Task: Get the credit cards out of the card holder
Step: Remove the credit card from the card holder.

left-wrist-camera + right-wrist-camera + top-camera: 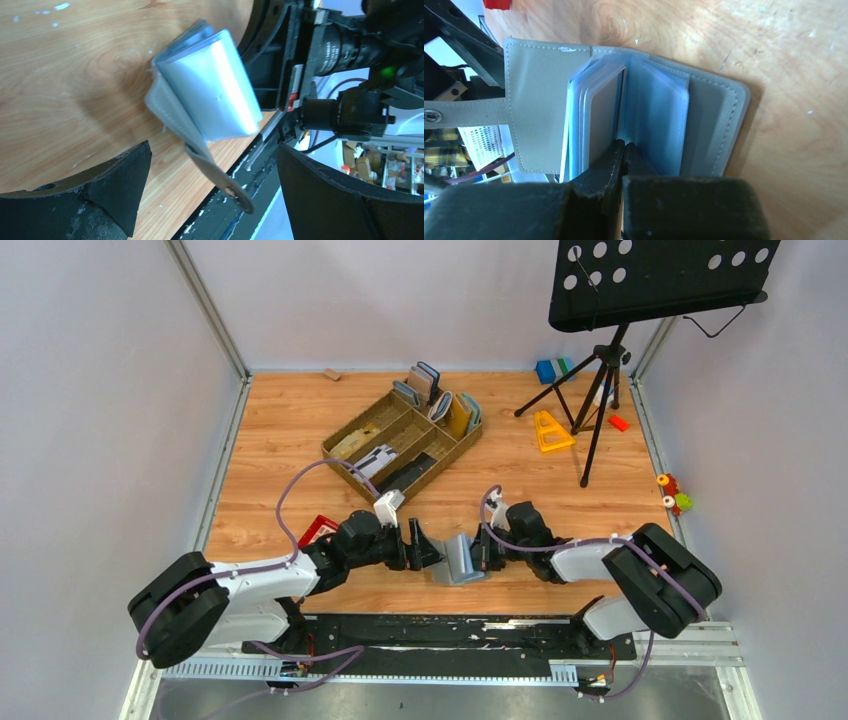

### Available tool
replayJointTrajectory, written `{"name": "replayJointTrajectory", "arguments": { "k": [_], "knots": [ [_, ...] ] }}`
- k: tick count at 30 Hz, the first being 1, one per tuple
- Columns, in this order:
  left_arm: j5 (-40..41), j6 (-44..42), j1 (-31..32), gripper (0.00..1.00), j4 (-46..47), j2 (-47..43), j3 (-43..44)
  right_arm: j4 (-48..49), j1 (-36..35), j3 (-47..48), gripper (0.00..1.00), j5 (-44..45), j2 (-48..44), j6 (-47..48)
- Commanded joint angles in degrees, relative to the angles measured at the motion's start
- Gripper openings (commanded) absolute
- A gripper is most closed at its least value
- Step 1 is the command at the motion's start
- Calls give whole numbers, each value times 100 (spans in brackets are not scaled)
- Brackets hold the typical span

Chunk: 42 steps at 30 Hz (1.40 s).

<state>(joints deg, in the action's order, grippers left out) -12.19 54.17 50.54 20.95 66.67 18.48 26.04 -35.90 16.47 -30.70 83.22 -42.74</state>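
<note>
The grey card holder (pixel 460 560) stands open near the table's front edge, between my two grippers. In the right wrist view its grey covers (pixel 541 100) spread apart around light blue sleeves (pixel 656 120), and what looks like a grey card (pixel 601 117) sits in one sleeve. My right gripper (pixel 624 146) is shut, its tips pushed into the gap between the sleeves. My left gripper (pixel 212 170) is wide open. The holder's snap strap (pixel 235 192) hangs loose between its fingers, touching neither. No other credit cards can be made out.
A flat red piece (pixel 320 530) lies by the left arm. A brown compartment tray (pixel 345 440) with upright wallets (pixel 440 400) stands behind. A music stand's tripod (pixel 600 390), a yellow triangle (pixel 550 430) and small toys (pixel 675 495) are at the right.
</note>
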Motion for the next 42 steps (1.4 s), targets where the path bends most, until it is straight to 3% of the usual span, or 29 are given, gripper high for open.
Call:
{"name": "replayJointTrajectory", "arguments": {
  "k": [1,6,20,29,42],
  "knots": [
    [-285,105,-1,100,930,120,-37,-856,-218,248,0,423,-401,260],
    [-391,124,-1,100,1231,225,-107,-1227,-488,468,0,664,-622,327],
    [-416,111,-1,100,1395,227,-178,-640,-938,627,0,618,-52,87],
    [-437,80,-1,99,1316,314,-139,-1343,-1021,1008,0,878,-393,358],
    [-589,-21,-1,97,1323,525,-147,-1741,-1225,1671,0,985,-11,556]
  ]
}}
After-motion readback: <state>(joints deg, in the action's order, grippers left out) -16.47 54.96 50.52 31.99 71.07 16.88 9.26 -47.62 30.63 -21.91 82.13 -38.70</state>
